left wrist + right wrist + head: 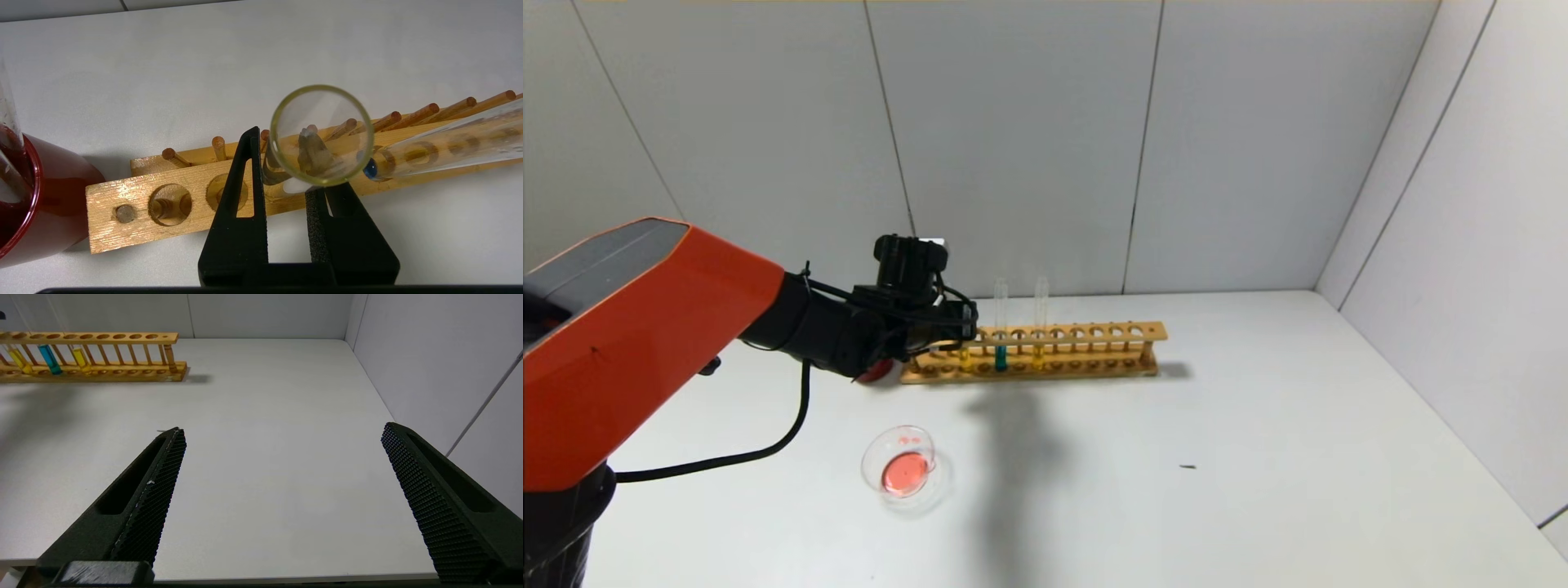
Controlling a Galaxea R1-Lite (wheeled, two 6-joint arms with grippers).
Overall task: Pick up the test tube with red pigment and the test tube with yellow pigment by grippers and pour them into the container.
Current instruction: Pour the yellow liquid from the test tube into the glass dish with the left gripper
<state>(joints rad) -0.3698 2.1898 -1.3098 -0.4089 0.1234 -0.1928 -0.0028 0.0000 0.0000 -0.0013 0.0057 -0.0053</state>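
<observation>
Left wrist view: the left end effector [286, 163], fingers closed, grips a yellow-pigment test tube [322, 134] in the wooden rack [135, 192] near the tabletop's [1258, 457] far edge; the right end effector [282, 469] hangs open.

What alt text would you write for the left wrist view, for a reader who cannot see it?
The left hand is seen from above with its two black fingers on either side of a yellow tube standing in a wooden rack, the tube's open mouth facing the camera. A dark red cup stands at the rack's end on the white table.
</observation>
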